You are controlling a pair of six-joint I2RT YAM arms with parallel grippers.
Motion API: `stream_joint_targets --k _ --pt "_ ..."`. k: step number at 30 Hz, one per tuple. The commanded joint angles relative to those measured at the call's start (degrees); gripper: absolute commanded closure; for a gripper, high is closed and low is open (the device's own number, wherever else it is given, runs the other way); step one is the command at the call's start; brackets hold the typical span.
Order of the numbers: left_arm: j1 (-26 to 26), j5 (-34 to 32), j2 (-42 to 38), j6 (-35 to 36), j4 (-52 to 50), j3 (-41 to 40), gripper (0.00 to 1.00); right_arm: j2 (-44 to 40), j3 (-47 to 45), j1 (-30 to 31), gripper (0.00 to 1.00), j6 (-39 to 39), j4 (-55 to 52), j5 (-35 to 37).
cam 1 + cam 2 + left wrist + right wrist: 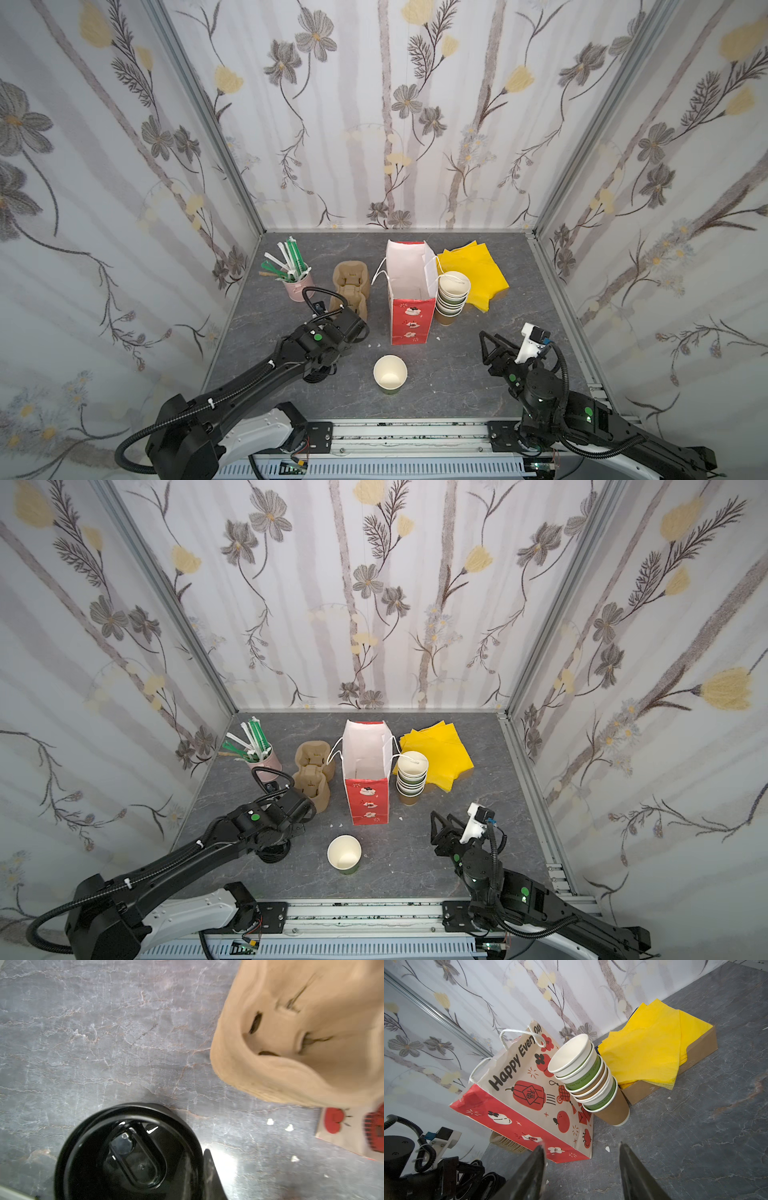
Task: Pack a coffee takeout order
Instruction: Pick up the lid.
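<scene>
Two sets of fingers differ: the left fingers (211, 1174) are pinched on the rim of the black lid (128, 1153), near the carrier (301, 1032). The right fingers (633, 1167) stand apart above the table (457, 365) near the bag (409, 316); an unlidded cup (390, 372) stands before it.

Bright, even light; carrier (291, 1076) looks perhaps motion-blurred.

red bag (368, 800) upright (top open) beside cup stack (411, 777)
</scene>
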Motion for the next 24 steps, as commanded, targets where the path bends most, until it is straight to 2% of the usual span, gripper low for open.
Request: stream_joint_targets --k 1,6,10,14,18,24 --pt "0.10 2.69 -4.57 -1.31 -0.41 2.10 0.90 -1.02 1.88 0.04 0.41 -4.34 0.48 -1.39" --pt "0.25 8.78 -11.95 -1.81 -0.34 6.47 0.90 -1.21 5.82 0.06 0.41 -10.00 2.13 -3.38" --pt "0.25 12.69 -16.02 -4.31 1.10 9.78 0.89 1.52 9.19 0.04 0.40 -16.60 8.24 -9.35" --pt "0.29 20.75 -18.03 -5.11 8.94 9.71 0.89 6.69 11.15 0.06 0.37 -24.31 14.61 -15.80" --pt "0.29 28.89 -18.65 -7.12 18.71 7.53 0.89 12.66 12.27 0.01 0.35 -31.63 20.74 -25.31" --pt "0.35 40.80 -18.98 -12.18 35.92 1.04 0.89 21.05 10.63 0.05 0.31 -41.40 31.43 -43.45"
